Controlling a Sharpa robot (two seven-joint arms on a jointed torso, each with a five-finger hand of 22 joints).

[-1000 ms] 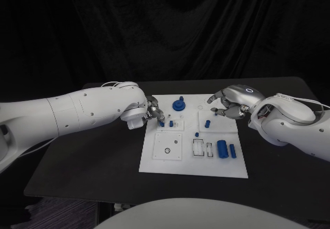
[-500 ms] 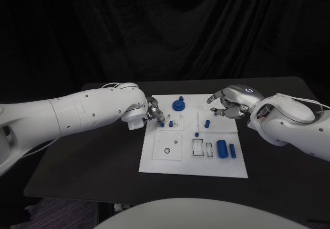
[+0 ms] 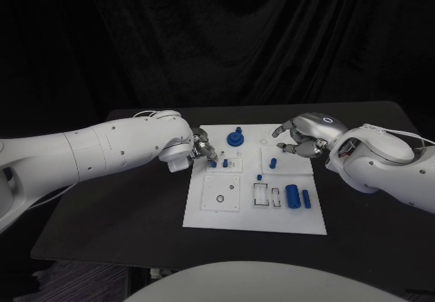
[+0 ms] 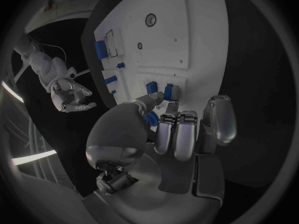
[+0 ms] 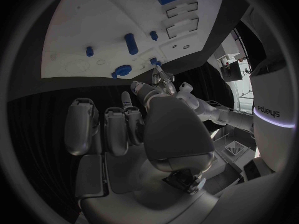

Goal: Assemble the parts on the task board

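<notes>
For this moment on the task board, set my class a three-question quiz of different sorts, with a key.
1. True or false: the right hand is holding a blue part.
2. Multiple choice: the left hand has its fingertips at
A) the large blue cylinder
B) the small blue part near the task board's left edge
C) the blue knob at the board's far edge
3. Fill the gap: the large blue cylinder lies on the side of the board nearer the robot's ____ arm.

Key
1. False: it hovers by the board's far right corner with its fingers apart and nothing in them.
2. B
3. right
</notes>
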